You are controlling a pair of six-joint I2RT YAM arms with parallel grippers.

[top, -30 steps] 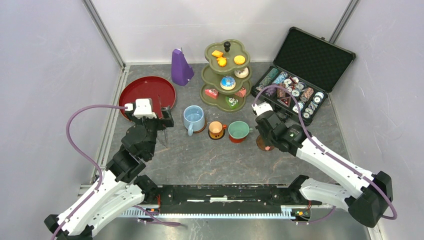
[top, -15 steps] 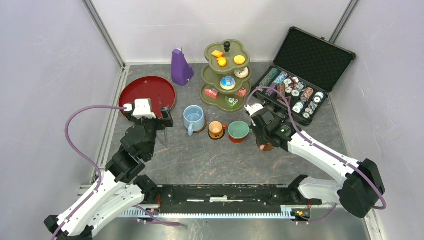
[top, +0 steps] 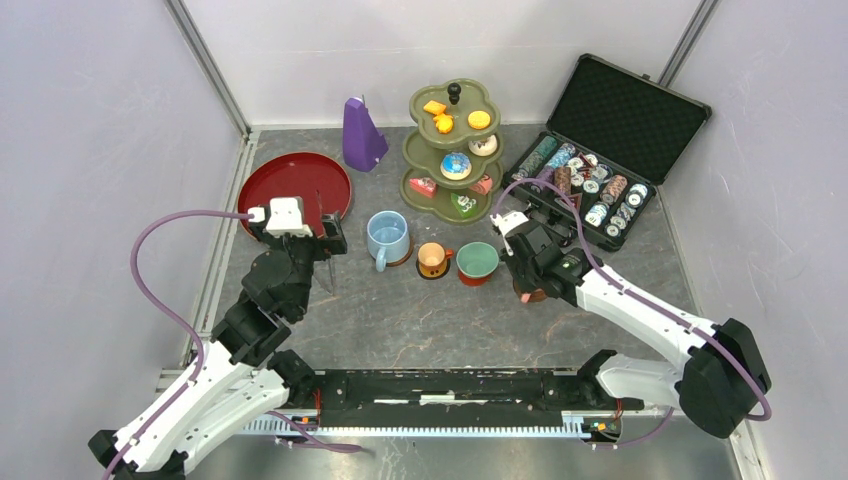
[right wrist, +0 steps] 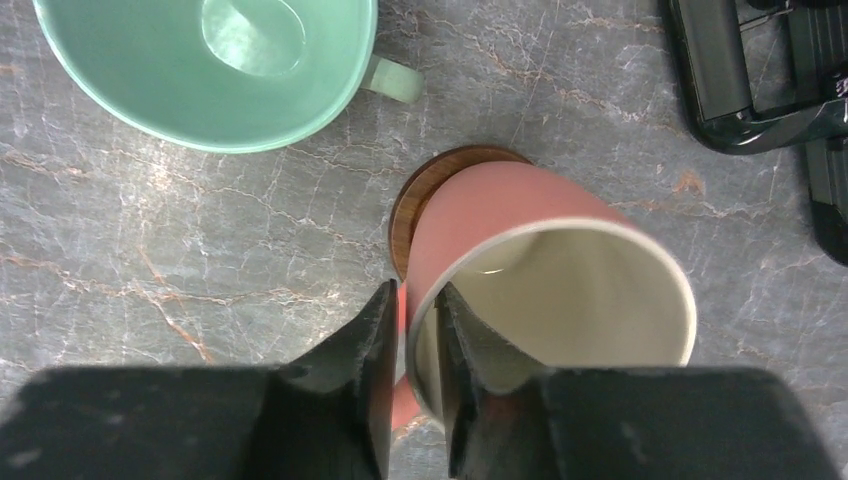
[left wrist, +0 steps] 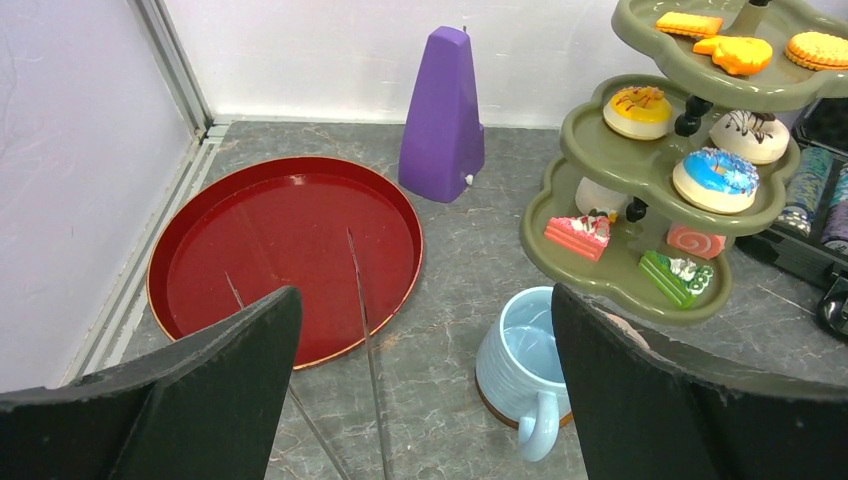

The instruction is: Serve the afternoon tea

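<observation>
The olive-green three-tier stand point(top: 437, 203) holds small cakes such as a blue doughnut point(top: 456, 165), and it also shows in the left wrist view point(left wrist: 560, 250). The blue mug point(top: 387, 238), orange mug point(top: 432, 259) and teal mug point(top: 478, 262) stand in a row on coasters. My right gripper point(top: 527, 288) is opening on the rim of the pink mug point(right wrist: 500, 215), one finger inside and one outside. The mug is over a wooden coaster point(right wrist: 425, 195), right of the teal mug point(right wrist: 210, 65). My left gripper point(top: 325, 236) is open and empty, left of the blue mug point(left wrist: 525, 370).
A round red tray point(top: 295, 190) lies at the left. A purple pyramid point(top: 362, 135) stands behind it. An open black case of poker chips point(top: 600, 150) is at the back right, close to my right arm. Two thin metal rods point(left wrist: 365, 330) run across the tray's near edge.
My right gripper has shifted a little left, toward the teal mug, and its arm has swung with it. The left arm has not moved.
</observation>
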